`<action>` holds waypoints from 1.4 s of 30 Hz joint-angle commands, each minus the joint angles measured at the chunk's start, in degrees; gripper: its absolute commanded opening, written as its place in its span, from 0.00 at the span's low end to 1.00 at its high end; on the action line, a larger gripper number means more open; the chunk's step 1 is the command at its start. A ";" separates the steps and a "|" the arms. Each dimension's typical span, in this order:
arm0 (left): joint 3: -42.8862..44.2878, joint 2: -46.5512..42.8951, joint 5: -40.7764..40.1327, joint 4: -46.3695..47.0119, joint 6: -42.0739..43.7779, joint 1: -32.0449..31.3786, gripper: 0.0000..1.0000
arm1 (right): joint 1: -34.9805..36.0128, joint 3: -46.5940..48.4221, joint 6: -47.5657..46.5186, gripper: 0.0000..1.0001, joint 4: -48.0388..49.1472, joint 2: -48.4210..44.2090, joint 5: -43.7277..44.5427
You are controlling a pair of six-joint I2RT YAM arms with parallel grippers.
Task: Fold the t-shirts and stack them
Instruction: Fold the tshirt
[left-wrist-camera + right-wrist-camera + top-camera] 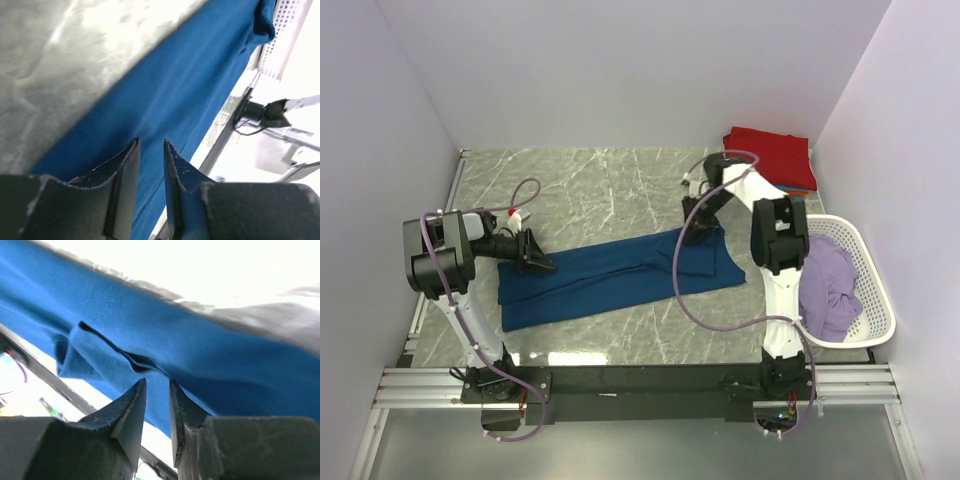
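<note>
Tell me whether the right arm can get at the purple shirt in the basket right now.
Probably yes. The purple shirt lies uncovered in the open-topped basket beside that arm's base, and the right gripper is part open just over the blue t-shirt and has nothing to let go of first.

I work in a lab test cell, not a home. Plain white walls (620,70) box in the marble-look table (590,180) beyond my left gripper (542,262) and right gripper (698,232) and out to either side. Behind them my bases are bolted to an aluminium rail (420,388), with purple cables (676,285) looping loose. A white basket (880,290) sits right of my right gripper.
</note>
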 commanded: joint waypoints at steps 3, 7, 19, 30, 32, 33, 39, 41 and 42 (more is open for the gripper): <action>0.97 -6.73 4.04 -0.25 6.90 -0.74 0.32 | -8.28 -2.66 0.85 0.33 6.82 -7.83 -11.92; 1.24 -9.20 6.33 7.29 0.85 -4.78 0.32 | -10.67 -5.23 5.95 0.33 12.09 -6.09 -22.38; -1.57 -3.41 0.63 16.45 -9.45 -5.33 0.27 | -14.35 -3.91 13.51 0.25 13.69 3.23 -16.08; -0.25 2.40 -7.29 10.65 -5.68 3.73 0.23 | -17.17 1.71 9.31 0.30 9.65 2.19 -6.04; 0.27 1.61 -6.94 9.78 -4.10 4.26 0.24 | -17.09 2.33 7.89 0.34 8.60 0.78 -6.05; 0.97 0.56 -4.59 8.21 -2.87 4.87 0.28 | -17.17 2.42 6.67 0.36 8.33 -0.71 -6.40; 7.65 -4.81 -3.85 -1.99 11.53 5.14 0.39 | -16.03 3.47 1.66 0.44 6.58 -4.50 -5.09; 10.28 -4.81 -7.54 -7.25 18.82 5.40 0.40 | -14.55 4.35 0.34 0.44 4.82 -4.41 -1.32; 12.99 -4.20 -8.94 -9.28 21.46 5.40 0.41 | -14.10 4.53 -0.54 0.43 3.94 -4.15 -0.09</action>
